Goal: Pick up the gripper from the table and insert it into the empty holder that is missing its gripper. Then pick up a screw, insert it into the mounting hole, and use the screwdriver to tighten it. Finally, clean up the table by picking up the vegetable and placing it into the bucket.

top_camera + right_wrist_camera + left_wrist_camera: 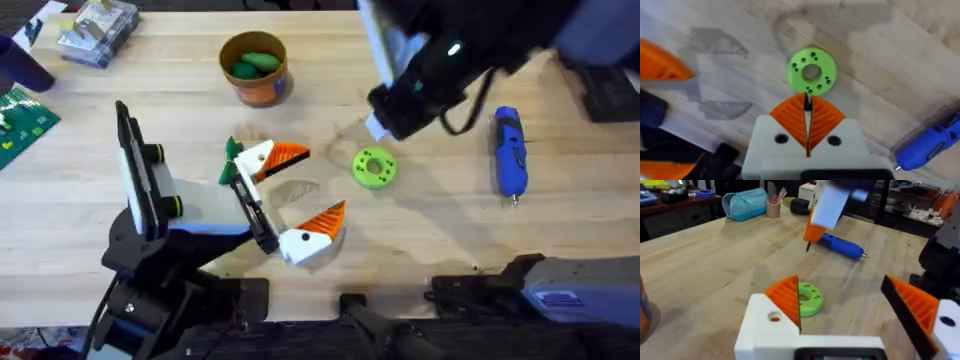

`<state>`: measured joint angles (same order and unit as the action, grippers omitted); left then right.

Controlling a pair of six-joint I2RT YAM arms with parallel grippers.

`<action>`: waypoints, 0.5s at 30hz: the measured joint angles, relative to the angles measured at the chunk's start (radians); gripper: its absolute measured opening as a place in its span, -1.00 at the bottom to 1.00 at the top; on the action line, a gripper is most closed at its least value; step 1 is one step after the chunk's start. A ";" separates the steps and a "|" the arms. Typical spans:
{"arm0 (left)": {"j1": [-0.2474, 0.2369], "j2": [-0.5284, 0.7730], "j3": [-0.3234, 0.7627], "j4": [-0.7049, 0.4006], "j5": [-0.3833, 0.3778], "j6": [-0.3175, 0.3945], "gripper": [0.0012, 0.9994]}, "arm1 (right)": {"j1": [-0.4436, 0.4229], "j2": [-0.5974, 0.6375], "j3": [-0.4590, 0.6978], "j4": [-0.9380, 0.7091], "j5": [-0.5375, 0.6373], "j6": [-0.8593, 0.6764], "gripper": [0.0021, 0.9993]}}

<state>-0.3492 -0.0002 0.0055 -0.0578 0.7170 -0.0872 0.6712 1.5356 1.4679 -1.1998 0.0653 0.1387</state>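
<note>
Overhead: the slim blue plastic screwdriver (510, 150) lies on the pale wooden table (560, 235), right of a flat green perforated ring (375, 168). The round orange bucket (256, 68) holds a smooth green vegetable (255, 64).

Left wrist: the left gripper (857, 310) stands wide open, empty, its ribbed orange pads (787, 296) facing the ring.

Right wrist: the right gripper (808, 117), poised above the ring, pinches a thin dark screw (808, 102).

left gripper (855, 312) gapes wide; green ring (809, 298) beyond it, screwdriver (841, 246) farther off.

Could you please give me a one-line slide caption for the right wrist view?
Right gripper, shut on a thin dark pin, above the green disc.
</note>
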 joint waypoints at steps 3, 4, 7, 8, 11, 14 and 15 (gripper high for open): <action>0.000 0.000 0.000 0.000 0.000 0.000 0.98 | 0.000 -0.027 0.060 -0.018 -0.024 0.000 -0.99; 0.000 0.000 0.000 0.000 0.000 0.000 0.98 | 0.000 -0.031 0.071 -0.020 -0.035 0.000 -0.99; 0.000 0.000 0.000 0.000 0.000 0.000 0.98 | 0.000 -0.037 0.087 -0.022 -0.073 0.000 -0.99; 0.000 0.000 0.000 0.000 0.000 0.000 0.98 | 0.000 -0.037 0.087 -0.023 -0.085 0.000 -0.99; 0.000 0.000 0.000 0.000 0.000 0.000 0.98 | 0.000 -0.037 0.087 -0.027 -0.120 0.003 -0.99; 0.000 0.000 0.000 0.000 0.000 0.000 0.98 | 0.000 -0.037 0.087 -0.024 -0.140 0.003 -0.99; 0.000 0.000 0.000 0.000 0.000 0.000 0.98 | 0.000 -0.037 0.087 -0.024 -0.143 0.003 -0.99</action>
